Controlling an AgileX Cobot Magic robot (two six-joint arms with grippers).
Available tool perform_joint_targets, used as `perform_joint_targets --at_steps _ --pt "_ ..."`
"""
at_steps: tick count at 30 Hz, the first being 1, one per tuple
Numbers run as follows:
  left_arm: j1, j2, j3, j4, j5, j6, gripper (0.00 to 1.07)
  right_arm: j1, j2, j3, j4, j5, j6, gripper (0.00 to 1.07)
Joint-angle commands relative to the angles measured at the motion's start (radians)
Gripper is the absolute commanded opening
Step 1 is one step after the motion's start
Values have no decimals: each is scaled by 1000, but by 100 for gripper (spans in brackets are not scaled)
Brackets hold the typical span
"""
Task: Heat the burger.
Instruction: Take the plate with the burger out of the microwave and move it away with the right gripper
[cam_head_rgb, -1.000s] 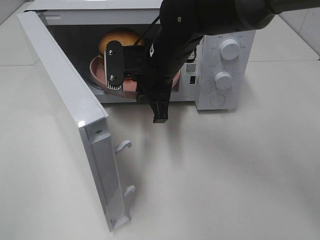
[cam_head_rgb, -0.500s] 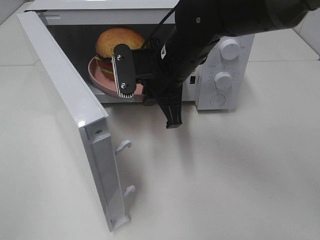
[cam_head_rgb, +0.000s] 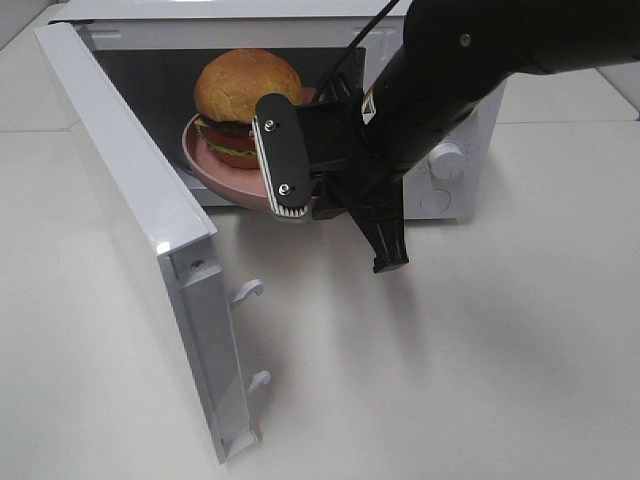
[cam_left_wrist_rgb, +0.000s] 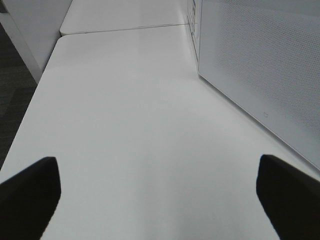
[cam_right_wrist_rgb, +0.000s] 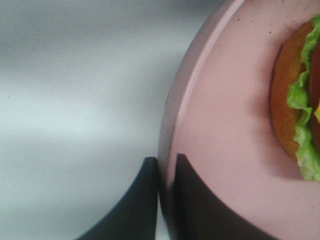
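Exterior high: microwave (cam_head_rgb: 440, 180), door open; burger (cam_head_rgb: 247, 100) on pink plate (cam_head_rgb: 215, 165) at its mouth.
Left wrist: left end effector (cam_left_wrist_rgb: 155, 192) spread wide, empty, over desk (cam_left_wrist_rgb: 130, 125).
Right wrist: right end effector (cam_right_wrist_rgb: 166, 167) clenched on plate rim.

The burger (cam_head_rgb: 247, 105), domed glossy golden-brown bun over green lettuce and red filling, sits upright on a pink plate (cam_head_rgb: 215, 168) just beyond the right gripper (cam_right_wrist_rgb: 165, 172), which pinches the plate's rim.
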Motion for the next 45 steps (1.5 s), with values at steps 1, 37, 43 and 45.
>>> perform_joint_targets --at_steps 1,37,43,45 --pt "-2 -20 2 -9 -9 -6 101 -22 -61 40 -35 -50 26 0" --pt "-2 -20 2 -9 -9 -6 101 -22 -563 455 -69 -74 73 0" --pt "-2 -20 2 -9 -9 -6 101 -22 -668 515 -95 -71 100 0" --pt "-2 -20 2 -9 -9 -6 101 -22 -681 520 -96 -64 103 0"
